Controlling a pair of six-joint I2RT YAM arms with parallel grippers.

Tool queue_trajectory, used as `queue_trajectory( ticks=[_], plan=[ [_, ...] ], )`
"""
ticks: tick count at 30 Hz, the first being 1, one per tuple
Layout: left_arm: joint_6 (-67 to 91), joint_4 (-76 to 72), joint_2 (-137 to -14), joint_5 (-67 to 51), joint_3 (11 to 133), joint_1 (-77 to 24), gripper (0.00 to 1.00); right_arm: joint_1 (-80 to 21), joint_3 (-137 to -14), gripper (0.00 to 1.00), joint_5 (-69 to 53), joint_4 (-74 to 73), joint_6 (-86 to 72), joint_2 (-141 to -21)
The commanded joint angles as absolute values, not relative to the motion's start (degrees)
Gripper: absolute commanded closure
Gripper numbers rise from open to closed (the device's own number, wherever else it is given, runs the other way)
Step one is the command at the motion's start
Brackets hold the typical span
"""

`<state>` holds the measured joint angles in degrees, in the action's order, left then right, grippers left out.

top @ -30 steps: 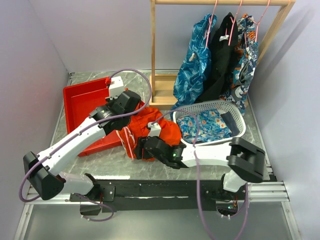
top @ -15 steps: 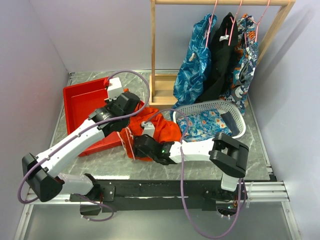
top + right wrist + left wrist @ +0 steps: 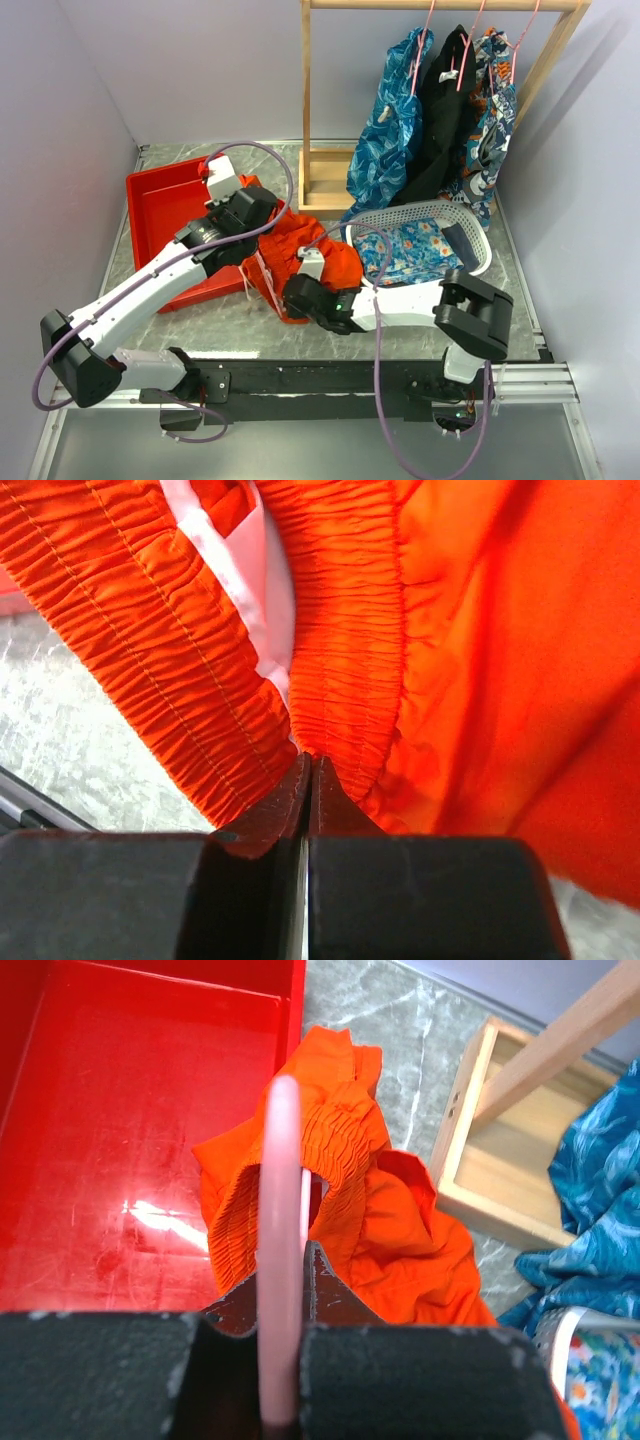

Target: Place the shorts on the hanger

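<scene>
The orange-red shorts (image 3: 322, 252) lie crumpled on the table between the red bin and the white basket. My left gripper (image 3: 262, 238) is over their left side, shut on the thin pink hanger (image 3: 282, 1190). The hanger's wire runs from the jaws into the ruched waistband (image 3: 335, 1150). My right gripper (image 3: 292, 291) is at the shorts' near edge. In the right wrist view its jaws (image 3: 308, 764) are pressed together, pinching the edge of the waistband (image 3: 345, 650). A pale pink strip (image 3: 268, 585) shows between two waistband folds. Most of the hanger is hidden by cloth.
A red bin (image 3: 158, 205) stands at the left, under the left arm. A white basket (image 3: 472, 228) holding blue patterned cloth sits at the right. The wooden rack (image 3: 305, 100) at the back carries blue and black garments on pink hangers; its base (image 3: 322, 188) rests just behind the shorts.
My right gripper has gone from open to shut at the shorts' waistband and shifted slightly right. The left gripper has only turned a little, still holding the hanger.
</scene>
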<state>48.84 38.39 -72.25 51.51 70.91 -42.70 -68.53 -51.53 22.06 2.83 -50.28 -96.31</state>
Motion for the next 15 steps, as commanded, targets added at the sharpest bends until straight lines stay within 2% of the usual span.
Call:
queue_trajectory(
  ticks=[1, 10, 15],
  plan=[
    [53.52, 36.91, -72.5, 57.56, 72.5, -42.45, 0.99, -70.04, -49.49, 1.0, 27.06, 0.71, -51.33, -89.14],
    [57.04, 39.11, -74.36, 59.06, 73.83, -42.54, 0.99, -75.32, -45.0, 1.0, 37.7, -4.22, -54.58, -75.6],
    [57.57, 38.23, -74.53, 59.24, 73.91, -42.54, 0.99, -78.31, -45.52, 1.0, 42.87, -7.37, -53.7, -73.3]
  ],
)
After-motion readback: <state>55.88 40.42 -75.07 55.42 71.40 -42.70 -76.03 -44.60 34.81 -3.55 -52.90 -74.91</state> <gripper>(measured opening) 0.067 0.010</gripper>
